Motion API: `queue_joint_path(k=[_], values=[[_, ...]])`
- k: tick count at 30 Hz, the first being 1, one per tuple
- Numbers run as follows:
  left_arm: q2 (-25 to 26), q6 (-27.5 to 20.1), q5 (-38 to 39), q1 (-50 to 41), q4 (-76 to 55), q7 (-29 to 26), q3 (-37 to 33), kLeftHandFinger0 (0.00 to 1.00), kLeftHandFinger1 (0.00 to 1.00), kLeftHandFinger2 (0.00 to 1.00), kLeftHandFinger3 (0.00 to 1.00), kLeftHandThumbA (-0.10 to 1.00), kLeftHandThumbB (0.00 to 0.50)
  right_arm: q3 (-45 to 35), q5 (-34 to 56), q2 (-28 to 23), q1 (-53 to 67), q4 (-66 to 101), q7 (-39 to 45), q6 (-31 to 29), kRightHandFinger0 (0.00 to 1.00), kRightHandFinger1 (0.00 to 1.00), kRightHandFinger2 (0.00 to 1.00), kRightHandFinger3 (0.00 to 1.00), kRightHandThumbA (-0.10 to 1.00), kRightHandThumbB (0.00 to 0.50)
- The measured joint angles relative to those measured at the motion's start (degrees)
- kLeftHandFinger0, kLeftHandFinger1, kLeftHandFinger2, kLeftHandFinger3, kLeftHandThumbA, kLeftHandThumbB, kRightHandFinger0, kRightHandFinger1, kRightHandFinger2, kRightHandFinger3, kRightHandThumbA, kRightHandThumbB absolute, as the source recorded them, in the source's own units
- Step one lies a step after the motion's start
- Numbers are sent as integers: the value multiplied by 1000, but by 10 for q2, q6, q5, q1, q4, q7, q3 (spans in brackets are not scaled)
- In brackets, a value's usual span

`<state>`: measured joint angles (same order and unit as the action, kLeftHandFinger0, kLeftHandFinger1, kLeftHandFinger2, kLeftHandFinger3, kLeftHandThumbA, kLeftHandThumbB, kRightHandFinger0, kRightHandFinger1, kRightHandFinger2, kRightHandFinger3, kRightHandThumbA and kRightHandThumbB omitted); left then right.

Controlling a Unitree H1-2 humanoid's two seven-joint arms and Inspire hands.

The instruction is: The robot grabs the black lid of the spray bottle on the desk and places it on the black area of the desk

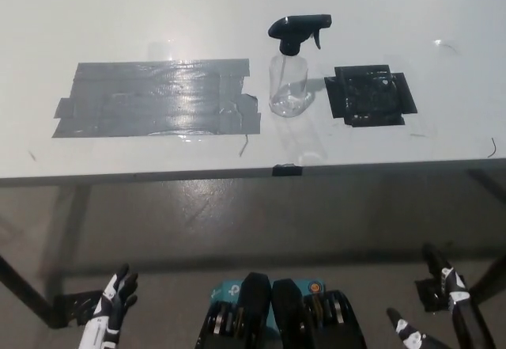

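The white left hand (pixel 111 311) hangs low with fingers spread, holding nothing. Far above it on the white desk (pixel 237 17) lies a grey tape patch (pixel 158 98). Up and left of the black right hand (pixel 443 301), which is also open and empty, the clear spray bottle (pixel 290 80) stands upright, black lid (pixel 297 31) on. The black area (pixel 370 96) lies just beside the bottle, well above the right hand.

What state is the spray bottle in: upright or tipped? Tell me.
Upright. The spray bottle stands on its base on the desk, black lid on top, beside the black area.
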<state>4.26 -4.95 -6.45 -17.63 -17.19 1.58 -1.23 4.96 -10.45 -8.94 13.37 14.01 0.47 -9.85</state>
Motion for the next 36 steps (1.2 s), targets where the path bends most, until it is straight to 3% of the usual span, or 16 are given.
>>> queue_joint_path(k=[1, 7, 10, 14, 16, 20, 22, 27, 30, 36], values=[[2, 1, -1, 1, -2, 0, 0, 1000, 1000, 1000, 1000, 1000, 161, -2, -7, 0, -3, 5, -1, -1, 1000, 1000, 1000, 1000, 598, 287], [9, 4, -14, 32, -2, 2, -10, 1000, 1000, 1000, 1000, 1000, 119, -19, -77, -1, -75, 79, -2, 20, 1000, 1000, 1000, 1000, 570, 297], [9, 3, -19, 42, 0, 2, -14, 1000, 1000, 1000, 1000, 1000, 105, -24, -108, -1, -118, 96, -1, 34, 1000, 1000, 1000, 1000, 645, 369], [9, 2, -23, 41, 20, 2, -15, 1000, 1000, 1000, 1000, 1000, 107, -24, -159, -5, -178, 97, 8, 66, 1000, 1000, 1000, 1000, 652, 374], [9, 2, -24, 38, 27, 2, -15, 1000, 1000, 1000, 1000, 1000, 113, -24, -184, -10, -205, 96, 15, 82, 1000, 1000, 1000, 1000, 807, 383], [10, 2, -27, 38, 35, 2, -16, 1000, 1000, 1000, 1000, 1000, 114, -19, -230, -17, -285, 71, 26, 114, 1000, 1000, 1000, 1000, 811, 383], [10, 2, -28, 38, 35, 2, -16, 1000, 1000, 1000, 1000, 1000, 127, -15, -256, -21, -320, 64, 30, 128, 1000, 1000, 1000, 1000, 871, 366], [15, 2, -32, 40, 36, 3, -16, 1000, 1000, 1000, 1000, 1000, 129, 10, -311, -22, -426, -19, 38, 160, 1000, 1000, 1000, 1000, 848, 367], [19, 2, -36, 40, 36, 4, -17, 1000, 1000, 1000, 1000, 1000, 137, 24, -342, -24, -479, -57, 43, 181, 1000, 1000, 1000, 1000, 871, 406], [24, 2, -40, 39, 36, 7, -22, 1000, 1000, 1000, 1000, 1000, 135, 68, -414, -26, -593, -165, 52, 235, 1000, 1000, 1000, 1000, 962, 418]])
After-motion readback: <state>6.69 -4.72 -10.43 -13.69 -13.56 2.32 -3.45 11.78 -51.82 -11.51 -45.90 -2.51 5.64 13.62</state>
